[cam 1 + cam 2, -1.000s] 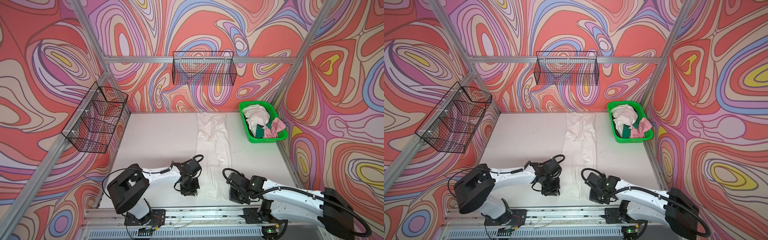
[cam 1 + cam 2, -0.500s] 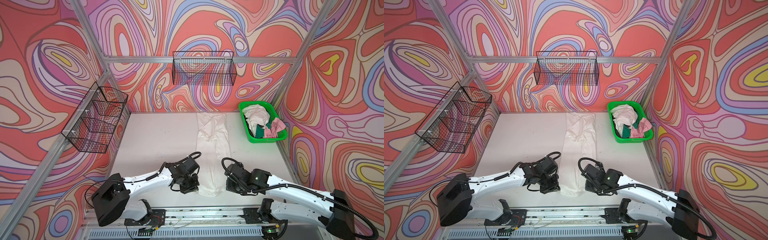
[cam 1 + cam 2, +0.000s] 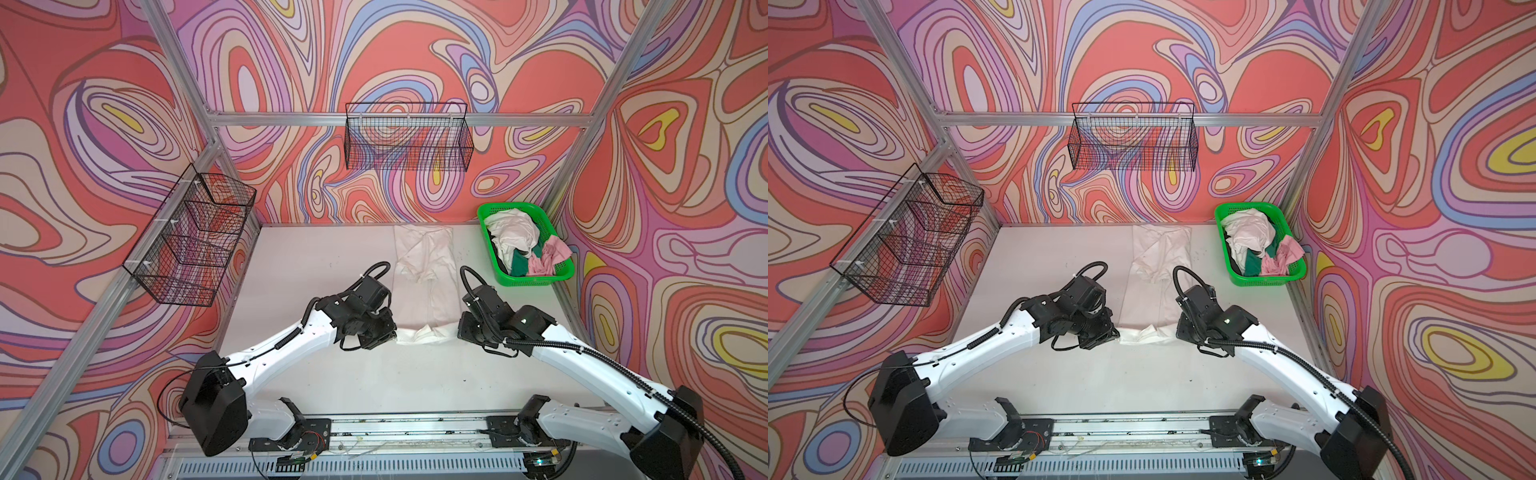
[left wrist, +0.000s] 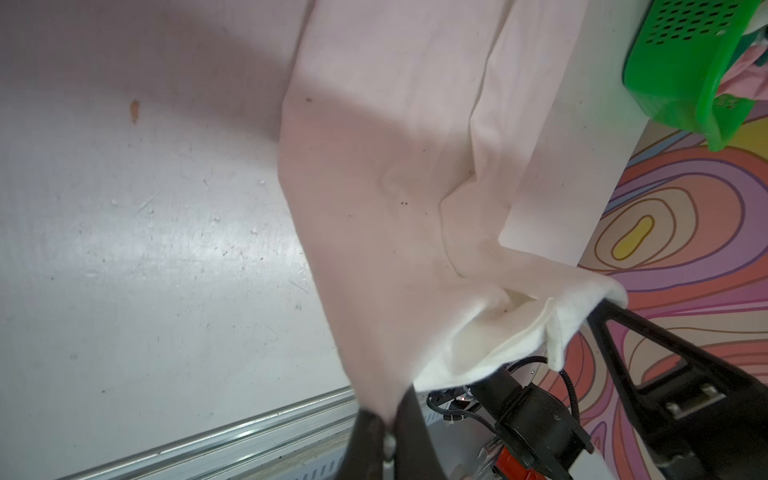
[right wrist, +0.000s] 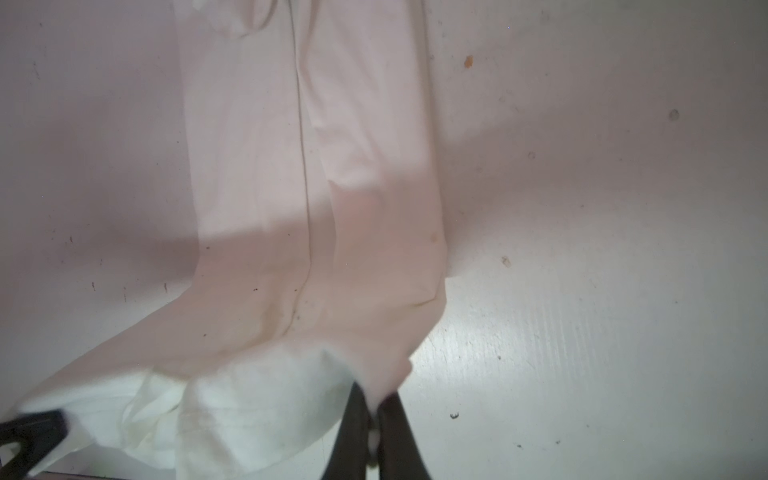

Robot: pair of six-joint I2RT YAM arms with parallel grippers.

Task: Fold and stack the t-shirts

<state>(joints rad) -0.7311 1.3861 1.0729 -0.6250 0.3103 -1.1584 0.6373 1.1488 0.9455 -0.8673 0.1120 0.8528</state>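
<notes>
A long white t-shirt (image 3: 424, 266) (image 3: 1158, 257) lies as a narrow strip down the middle of the table, reaching the back wall. Its near end is lifted off the table and bunched between the two grippers. My left gripper (image 3: 395, 332) (image 4: 388, 419) is shut on the left corner of that end. On the opposite corner my right gripper (image 3: 459, 330) (image 5: 376, 399) is shut. The cloth (image 4: 395, 166) (image 5: 257, 166) sags between them. More t-shirts sit crumpled in the basket: a white one (image 3: 511, 232), a dark green one (image 3: 521, 266) and a pale pink one (image 3: 548, 255).
The bright green mesh basket (image 3: 519, 282) (image 3: 1258, 280) stands at the back right corner, close to the shirt's right edge. Black wire baskets hang on the left wall (image 3: 187, 245) and the back wall (image 3: 407, 141). An aluminium rail (image 3: 407, 424) runs along the front edge.
Both grippers have moved away from the front edge toward the back, carrying the shirt's near end up and over the part still lying flat. The strip on the table looks shorter.
</notes>
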